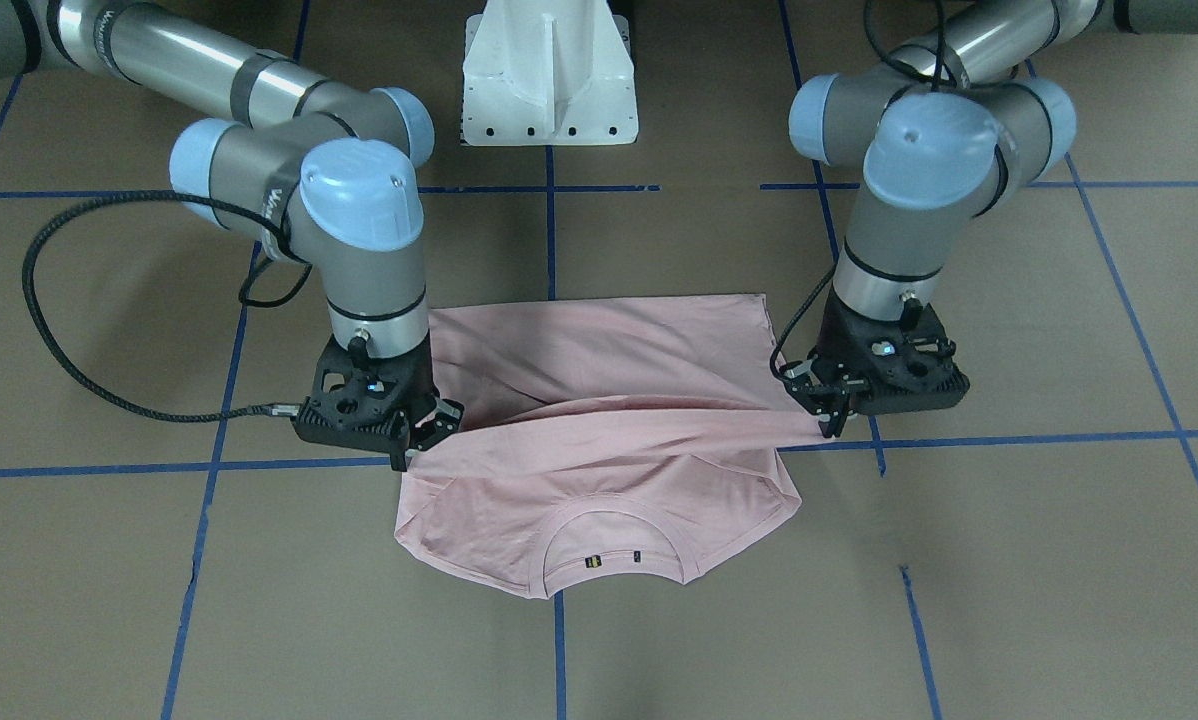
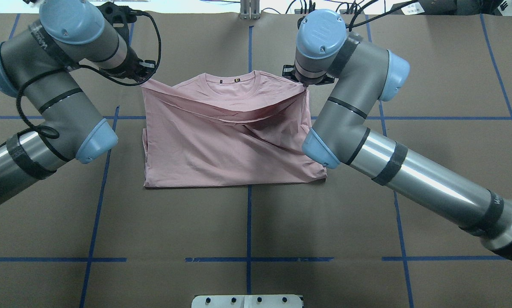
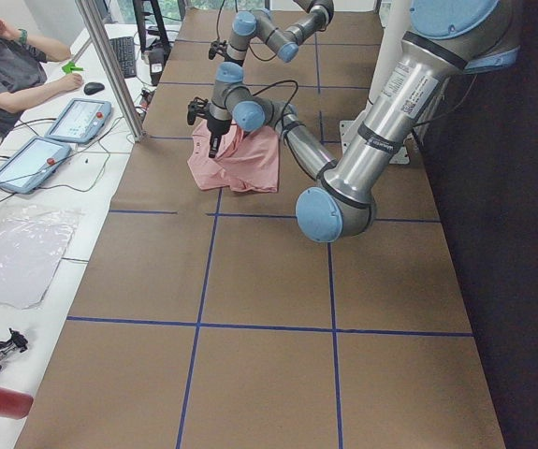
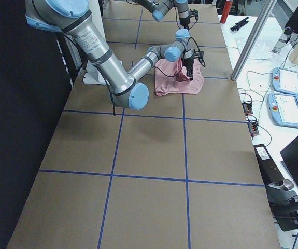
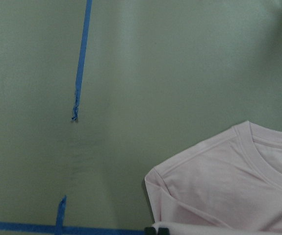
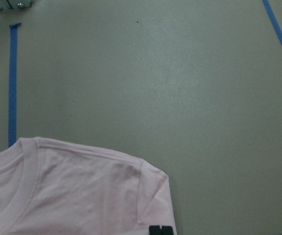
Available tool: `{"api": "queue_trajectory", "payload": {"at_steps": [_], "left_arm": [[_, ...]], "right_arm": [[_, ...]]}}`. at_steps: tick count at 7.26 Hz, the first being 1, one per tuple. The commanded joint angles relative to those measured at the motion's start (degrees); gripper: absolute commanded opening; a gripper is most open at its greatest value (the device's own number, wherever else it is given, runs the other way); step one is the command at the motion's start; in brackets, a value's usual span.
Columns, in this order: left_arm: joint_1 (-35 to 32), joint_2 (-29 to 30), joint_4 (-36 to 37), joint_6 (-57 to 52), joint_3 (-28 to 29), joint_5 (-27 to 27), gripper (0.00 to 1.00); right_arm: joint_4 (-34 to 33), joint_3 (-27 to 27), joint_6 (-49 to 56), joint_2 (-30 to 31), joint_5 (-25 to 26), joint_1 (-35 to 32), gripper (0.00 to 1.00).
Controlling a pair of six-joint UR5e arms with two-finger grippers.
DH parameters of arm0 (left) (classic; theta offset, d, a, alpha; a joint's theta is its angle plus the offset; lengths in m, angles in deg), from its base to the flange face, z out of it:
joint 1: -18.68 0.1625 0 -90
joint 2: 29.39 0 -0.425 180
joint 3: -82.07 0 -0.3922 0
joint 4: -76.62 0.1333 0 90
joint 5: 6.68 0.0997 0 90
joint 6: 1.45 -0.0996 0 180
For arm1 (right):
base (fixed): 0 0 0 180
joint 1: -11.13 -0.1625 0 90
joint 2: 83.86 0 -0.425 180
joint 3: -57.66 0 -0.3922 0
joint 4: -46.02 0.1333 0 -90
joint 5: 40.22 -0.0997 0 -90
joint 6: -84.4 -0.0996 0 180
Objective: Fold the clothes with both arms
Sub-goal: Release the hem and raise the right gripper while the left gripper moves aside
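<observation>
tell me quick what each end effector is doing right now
left end effector: closed, pinching one end of the pink T-shirt's raised fold
right end effector: closed, pinching the other end of that fold

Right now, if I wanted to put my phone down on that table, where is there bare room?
The widest bare stretch lies between the T-shirt's straight hem and the white base. The table's far right corner is bare too. It is crowded at the collar end, where left gripper and right gripper pinch it.
</observation>
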Motion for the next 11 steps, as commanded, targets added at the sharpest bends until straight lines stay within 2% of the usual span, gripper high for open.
{"api": "queue_trajectory", "payload": {"at_steps": [1, 2, 3, 4, 5, 7, 8, 9, 10, 11], "left_arm": [[-0.03, 2.14, -9.20, -0.19, 11.81, 1.51, 0.00], [-0.11, 2.32, -13.24, -3.67, 15.95, 2.30, 0.79], [-0.72, 2.15, -15.46, -8.14, 16.51, 2.91, 1.00], [-1.16, 1.45, -16.96, -9.23, 14.95, 2.57, 1.00], [-1.43, -0.21, -16.89, -11.94, 11.72, 1.78, 1.00], [-1.08, -7.05, -17.15, -11.10, 1.11, -2.17, 1.00], [-0.38, -10.74, -17.15, -8.13, -3.73, -2.27, 1.00], [3.36, -16.08, -17.93, -2.36, -8.74, -2.53, 1.00], [7.32, -20.83, -23.60, 4.14, -11.31, -1.83, 0.97], [10.92, -22.97, -27.48, 10.64, -11.34, 0.87, 0.78]], "right_arm": [[7.47, -11.60, 1.70, -3.34, 0.10, -0.83, 0.00], [7.58, -12.85, 2.49, -3.69, 0.36, -1.00, 0.50], [7.49, -13.21, 2.76, -4.13, 0.89, -1.18, 0.99], [7.49, -13.21, 5.90, -4.74, 0.29, -2.22, 1.00], [7.41, -13.21, 9.15, -4.92, -2.85, -3.89, 1.00], [6.97, -11.99, 14.00, -4.31, -7.96, -6.01, 1.00], [6.97, -10.77, 14.01, -3.70, -8.07, -6.01, 1.00], [7.05, -9.27, 14.01, -2.91, -8.07, -6.01, 1.00], [7.23, -8.39, 14.01, -2.29, -8.07, -6.01, 1.00], [7.32, -8.29, 14.01, -2.20, -8.07, -6.01, 1.00]]}}
